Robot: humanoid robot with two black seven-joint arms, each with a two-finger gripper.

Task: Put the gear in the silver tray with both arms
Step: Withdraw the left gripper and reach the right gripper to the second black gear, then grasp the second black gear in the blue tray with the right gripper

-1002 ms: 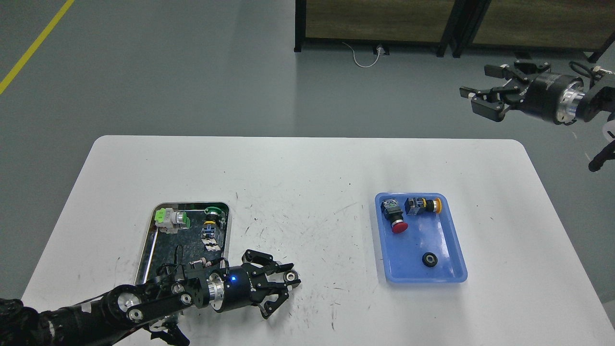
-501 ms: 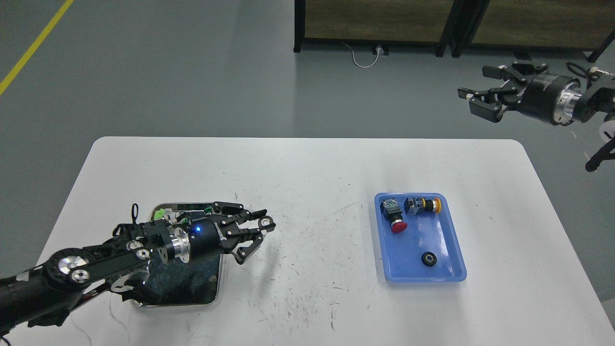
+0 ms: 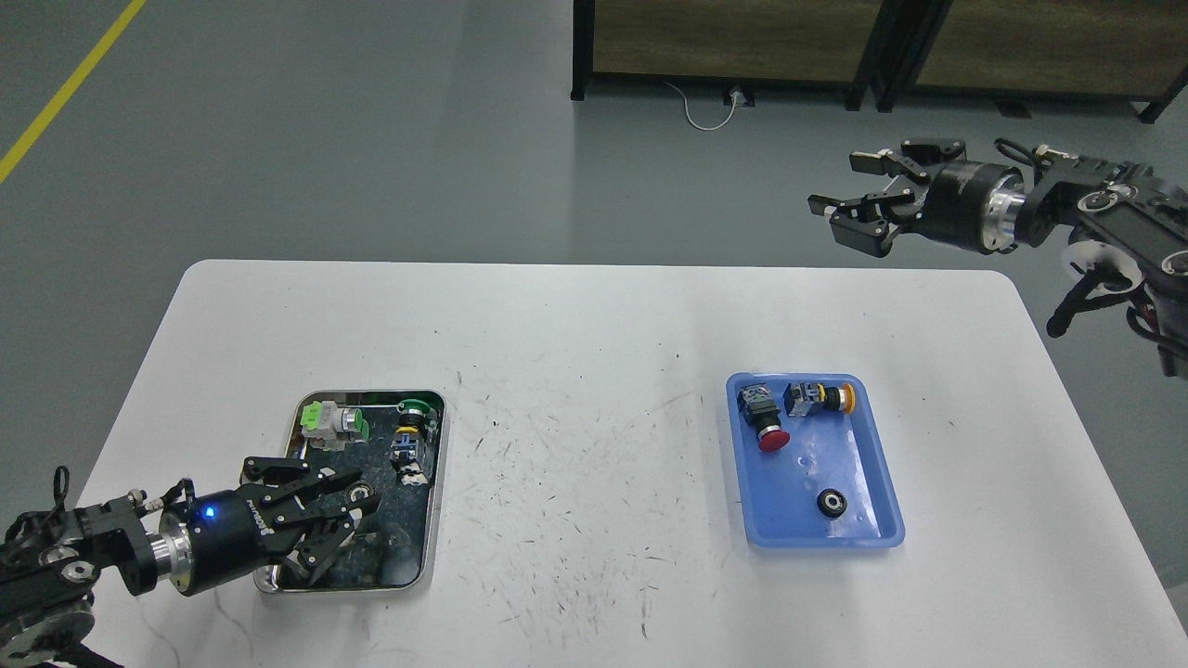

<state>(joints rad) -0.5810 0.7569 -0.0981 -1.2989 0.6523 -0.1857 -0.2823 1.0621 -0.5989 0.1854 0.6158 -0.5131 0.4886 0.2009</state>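
Left gripper (image 3: pixel 357 510) is now low over the near half of the silver tray (image 3: pixel 436 482), fingers apart. Half a second ago it was lower and further out past the tray's far right corner, with a small silver ring-shaped part at one fingertip. It's still holding that; there's a small round thing right at the fingertips over the tray floor, but dark on dark. My read: this is just before the drop-off. The arm has pulled back toward me.

The tray already holds a green-and-white switch (image 3: pixel 329 422) at the far left and a green-capped button (image 3: pixel 408 417) with small bits below it on the right side.

Across the table, well apart from that, the blue tray (image 3: pixel 886 506) is unchanged: red mushroom button (image 3: pixel 766 422), yellow-tipped switch (image 3: pixel 817 397), and one black gear (image 3: pixel 831 503) lying flat near the near edge. That gear is still to be moved, so the task isn't finished.

Right gripper (image 3: pixel 849 206) is high, beyond the table's far right edge, fingers spread, nothing in them. It has swung left since a second ago. Likely heading for the blue tray next, just a guess.

White table (image 3: pixel 594 325), rounded corners, lots of scuffs and black scratches mid-surface. Beyond it there's grey floor, a yellow line (image 3: pixel 70 88) far left, and a dark-framed panel (image 3: pixel 724 42) with a white cable (image 3: pixel 705 111) at its foot.
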